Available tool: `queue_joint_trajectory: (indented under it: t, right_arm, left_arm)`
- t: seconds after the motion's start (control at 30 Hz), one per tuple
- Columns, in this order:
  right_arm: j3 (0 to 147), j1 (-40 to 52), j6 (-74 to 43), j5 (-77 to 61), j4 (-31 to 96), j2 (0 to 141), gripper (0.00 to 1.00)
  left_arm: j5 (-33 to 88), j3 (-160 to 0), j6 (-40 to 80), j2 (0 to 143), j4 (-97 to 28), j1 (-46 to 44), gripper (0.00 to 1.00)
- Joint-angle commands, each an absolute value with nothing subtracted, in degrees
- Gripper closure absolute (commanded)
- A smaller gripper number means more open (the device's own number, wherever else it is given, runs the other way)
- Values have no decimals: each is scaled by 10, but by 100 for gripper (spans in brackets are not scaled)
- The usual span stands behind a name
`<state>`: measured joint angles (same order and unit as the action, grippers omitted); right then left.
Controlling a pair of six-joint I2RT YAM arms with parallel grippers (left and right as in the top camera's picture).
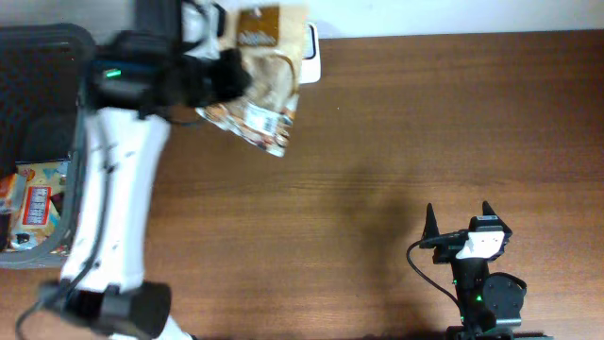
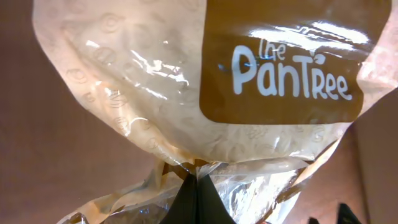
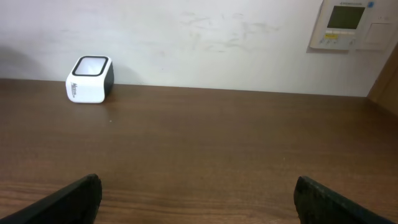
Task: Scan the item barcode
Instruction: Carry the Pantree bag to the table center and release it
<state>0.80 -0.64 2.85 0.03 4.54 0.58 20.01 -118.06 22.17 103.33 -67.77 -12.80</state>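
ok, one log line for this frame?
left gripper: shut on snack bag, lifted | right gripper: open, empty | scanner: far table edge

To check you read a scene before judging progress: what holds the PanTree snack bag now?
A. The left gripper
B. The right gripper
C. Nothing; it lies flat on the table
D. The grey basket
A: the left gripper is shut on the snack bag, pinching its plastic, while the right gripper stands open and empty.

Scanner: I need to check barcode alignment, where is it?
The scanner sits at the far edge of the table, upper left in the right wrist view; overhead, the bag partly covers it.
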Motion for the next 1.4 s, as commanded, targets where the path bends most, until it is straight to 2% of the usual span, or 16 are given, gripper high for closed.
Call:
queue_joint_trajectory:
  t: [0.0, 0.33, 0.6, 0.63, 0.67, 0.7, 0.77, 0.87, 1.03, 1.17, 1.37]
  right_arm:
    - [3, -3, 28, 5, 47, 2, 2]
    - [3, -3, 28, 5, 47, 2, 2]
    - [3, -3, 28, 5, 47, 2, 1]
    - [3, -3, 28, 5, 47, 2, 1]
    - [3, -3, 28, 5, 47, 2, 2]
    - [3, -3, 28, 5, 47, 2, 1]
    - [3, -3, 28, 5, 47, 2, 2]
    - [3, -3, 28, 5, 47, 2, 2]
    - [3, -3, 28, 5, 47, 2, 2]
    - [3, -3, 28, 5, 47, 2, 2]
    - [3, -3, 28, 5, 47, 2, 2]
  left_arm:
    - [119, -1159, 340, 1089, -670, -186, 100]
    - [120, -1154, 392, 1277, -620, -286, 100]
    - [159, -1154, 399, 1332, -594, -337, 100]
    - [159, -1154, 399, 1332, -587, -343, 97]
    - [159, -1154, 399, 1332, -575, -351, 81]
    - [159, -1154, 399, 1332, -567, -356, 71]
    - [158, -1154, 399, 1332, -553, -363, 69]
    - [159, -1154, 399, 1332, -533, -370, 60]
    - [159, -1191, 336, 1327, -546, -352, 61]
    - [142, -1260, 259, 1307, -612, -321, 54]
    - [25, -1400, 221, 1269, -771, -253, 52]
